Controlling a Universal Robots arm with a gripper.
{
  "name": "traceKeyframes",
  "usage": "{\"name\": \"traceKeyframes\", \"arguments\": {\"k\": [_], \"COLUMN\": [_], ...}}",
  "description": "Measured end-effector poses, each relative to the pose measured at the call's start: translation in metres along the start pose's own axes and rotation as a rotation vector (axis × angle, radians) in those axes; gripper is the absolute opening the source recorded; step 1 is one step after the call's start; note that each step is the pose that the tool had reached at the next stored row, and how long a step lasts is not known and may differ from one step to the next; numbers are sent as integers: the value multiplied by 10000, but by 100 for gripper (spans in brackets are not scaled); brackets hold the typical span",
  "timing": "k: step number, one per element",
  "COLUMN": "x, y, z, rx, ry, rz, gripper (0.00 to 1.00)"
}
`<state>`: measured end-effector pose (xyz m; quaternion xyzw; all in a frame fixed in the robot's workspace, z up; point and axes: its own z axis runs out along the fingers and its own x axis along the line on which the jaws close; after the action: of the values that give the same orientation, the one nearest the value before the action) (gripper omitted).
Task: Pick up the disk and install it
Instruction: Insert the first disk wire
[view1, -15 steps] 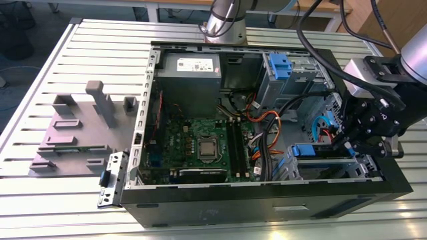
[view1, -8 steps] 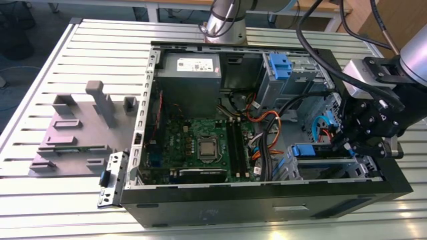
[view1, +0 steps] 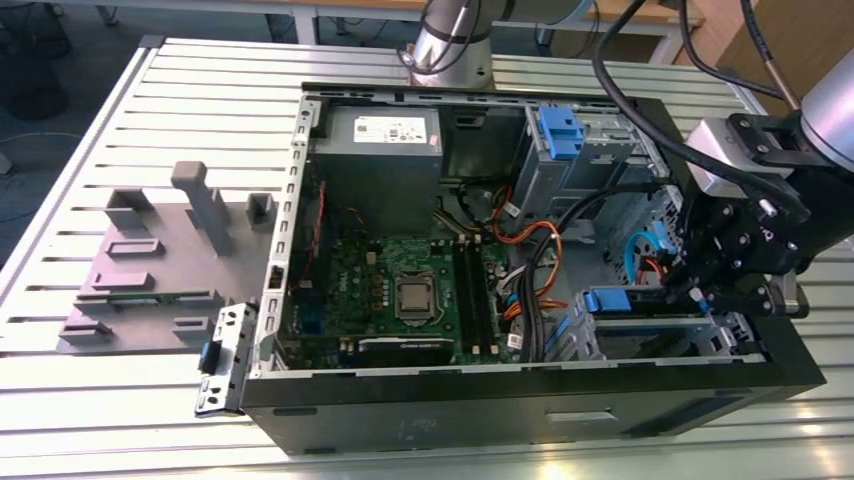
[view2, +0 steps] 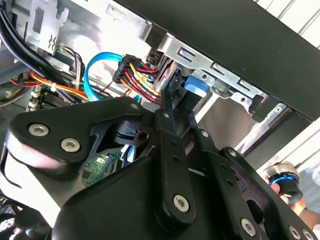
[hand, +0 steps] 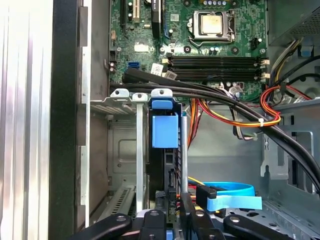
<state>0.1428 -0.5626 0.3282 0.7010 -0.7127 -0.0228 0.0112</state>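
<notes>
Gripper: black, multi-link gripper (view1: 721, 285) low inside the open black tower computer case (view1: 534, 410), at the exterior view's right, above the grey metal drive bay (hand: 125, 150).
Fingers: narrow gap, part open at the disk's edge, not yet clamped; contact partly hidden by the links.
Disk: flat hard drive in a blue plastic carrier (hand: 165, 150), standing on edge in a bay slot, blue tab (view2: 196, 86) at its end.
Near: green motherboard (hand: 200, 40), flat blue data cable (hand: 230, 196) just beside the disk.
Outside: grey plastic fixture block (view1: 160, 260) on the slatted metal table (view1: 80, 400).
</notes>
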Motion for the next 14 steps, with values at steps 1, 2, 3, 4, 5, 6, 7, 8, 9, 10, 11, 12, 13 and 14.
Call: {"name": "traceKeyframes", "arguments": {"k": [1,2,3,4,5,6,7,8,9,10,11,12,13,14], "x": [-1,-1,-1,-2,-2,-2,-2,-2,-2,-2,-3,-2,-2,-2], "y": [1,2,3,4,5,6,6,6,6,6,6,7,6,6], "z": [-18,-41,-69,-94,-117,-130,-135,-137,-137,-138,-140,-140,-140,-140], "rx": [0,0,0,1,1,2,1,1,1,1,1,2,1,-1], "ry": [-1,-2,0,-1,-2,-1,-2,-4,-6,-5,-2,-2,-2,-2], "rz": [0,0,0,-1,-1,-1,-1,-1,-1,-1,-1,0,-1,-1], "gripper": [25,25,25,25,25,25,25,25,25,25,24,24,17,11]}}
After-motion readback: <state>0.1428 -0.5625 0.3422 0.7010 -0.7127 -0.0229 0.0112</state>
